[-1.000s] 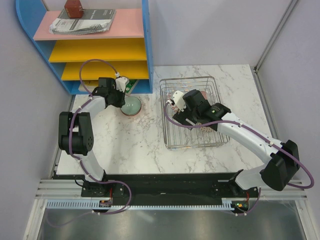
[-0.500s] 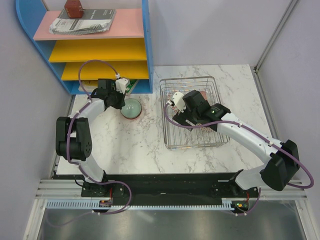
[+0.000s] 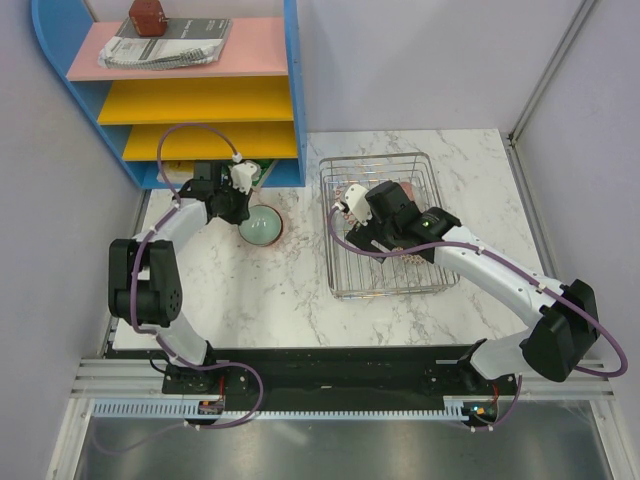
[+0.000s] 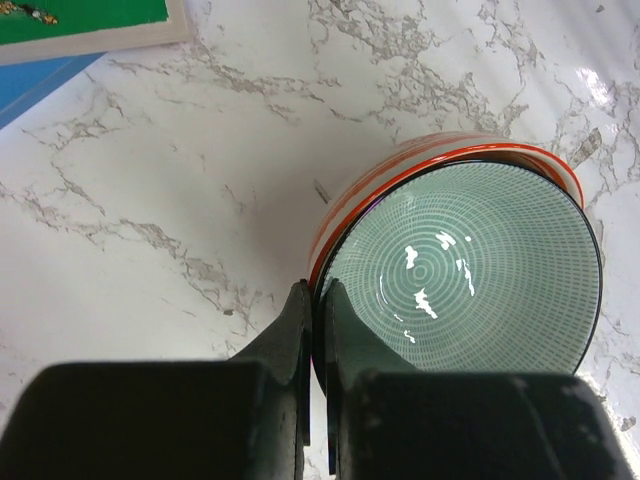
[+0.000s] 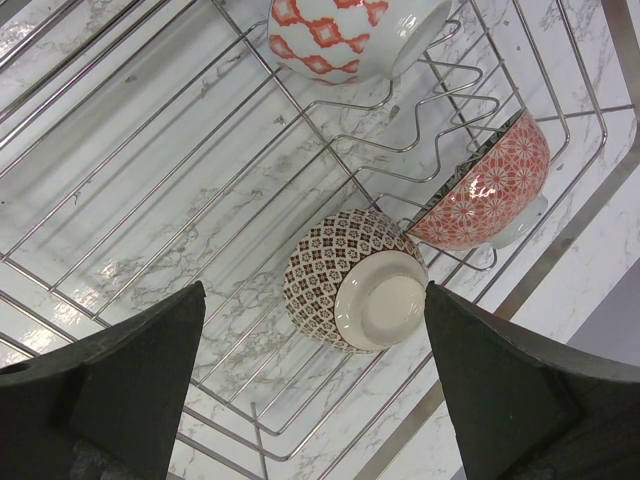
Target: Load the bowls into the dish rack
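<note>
Far left at the back: blue shelf unit w/ pink and yellow shelves. A spiral-bound booklet and a brownish-red block sit on the top one.

Just in front of it the left arm reaches over the marble table. The left gripper is clenched on a bowl rim. Wrist cam shows the pale green bowl, which has fine ring lines inside and a dark edge. It looks nested in an orange-striped bowl, tho I can't say 100% that it's two separate bowls. One finger is on the outside wall and the other is inside the green one, w/ barely any gap between them. The stack sits on the table near the shelf's front corner, well apart from the rack.

Moving right, the chrome wire dish rack sits on the table's right half, and the right arm is stretched over it. The right gripper hangs above the rack floor w/ fingers spread wide, i.e. released.

Three bowls are in the rack per the right wrist cam:
- a brown mesh-patterned bowl, lying on its side w/ its foot toward the cam
- a white bowl w/ red diamond pattern, past the wavy tines
- a red floral bowl, tipped on its side in the corner, just beside the mesh one
</note>
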Available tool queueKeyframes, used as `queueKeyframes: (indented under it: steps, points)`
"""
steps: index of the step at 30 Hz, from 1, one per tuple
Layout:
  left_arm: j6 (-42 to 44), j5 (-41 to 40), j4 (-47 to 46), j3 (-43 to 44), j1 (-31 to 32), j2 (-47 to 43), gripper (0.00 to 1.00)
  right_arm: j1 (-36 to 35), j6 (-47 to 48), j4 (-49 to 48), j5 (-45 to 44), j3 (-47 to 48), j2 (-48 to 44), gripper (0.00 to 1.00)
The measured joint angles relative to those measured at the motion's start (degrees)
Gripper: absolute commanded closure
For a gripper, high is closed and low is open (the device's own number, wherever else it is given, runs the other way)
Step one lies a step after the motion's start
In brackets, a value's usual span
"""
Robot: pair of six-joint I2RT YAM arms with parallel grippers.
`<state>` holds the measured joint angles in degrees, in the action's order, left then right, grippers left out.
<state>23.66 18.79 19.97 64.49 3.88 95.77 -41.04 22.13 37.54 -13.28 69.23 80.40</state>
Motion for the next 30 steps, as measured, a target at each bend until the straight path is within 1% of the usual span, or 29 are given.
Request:
queueKeyframes:
  steps: [10, 30]
  points:
    - [-0.6, 1.7, 0.0, 6.5, 0.1, 6.3, 0.98, 0.0, 0.0, 0.3, 0.0, -0.1, 0.0, 0.02]
    - [-1.3, 2.3, 1.1, 8.7, 1.8, 6.6, 0.98, 0.0, 0.0, 0.7, 0.2, -0.1, 1.2, 0.02]
